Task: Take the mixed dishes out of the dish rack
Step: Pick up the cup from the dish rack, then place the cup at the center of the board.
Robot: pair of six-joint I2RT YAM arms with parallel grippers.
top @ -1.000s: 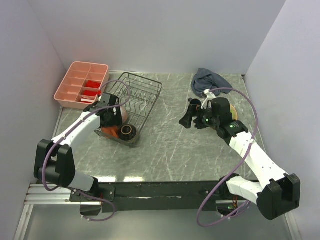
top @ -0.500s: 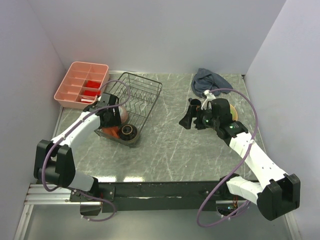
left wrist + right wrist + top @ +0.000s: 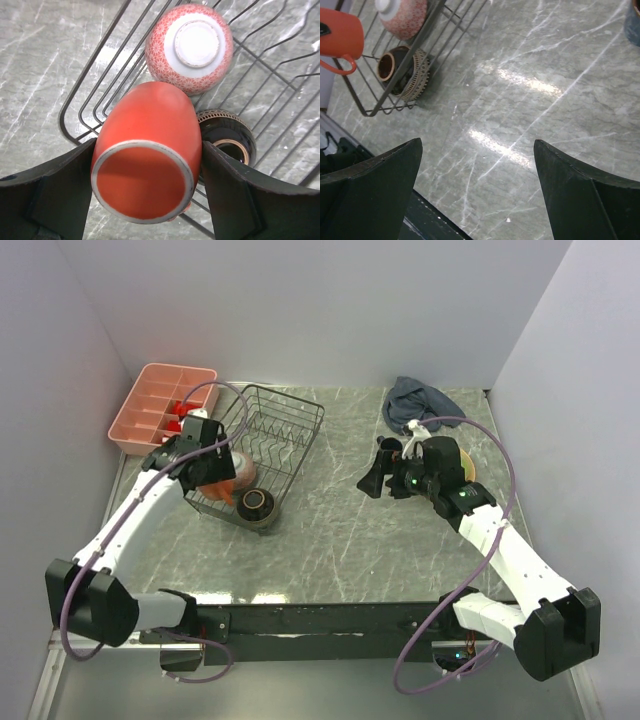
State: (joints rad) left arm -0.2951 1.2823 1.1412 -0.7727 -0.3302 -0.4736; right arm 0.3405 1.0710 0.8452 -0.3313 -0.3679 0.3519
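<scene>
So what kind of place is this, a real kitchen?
Probably a robot test cell, not a kitchen: plain white walls box in a marble-pattern table, a left arm and right arm are bolted at its edge, plus a wire dish rack.

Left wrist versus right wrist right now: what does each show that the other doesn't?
Only the left wrist: the base of the orange mug, clamped in the left gripper. Only the right wrist: the mug's handle, the open right gripper and a stretch of table. Both: the mug, plus the upturned pinkish bowl and the dark brown bowl upside down in the dish rack.
</scene>
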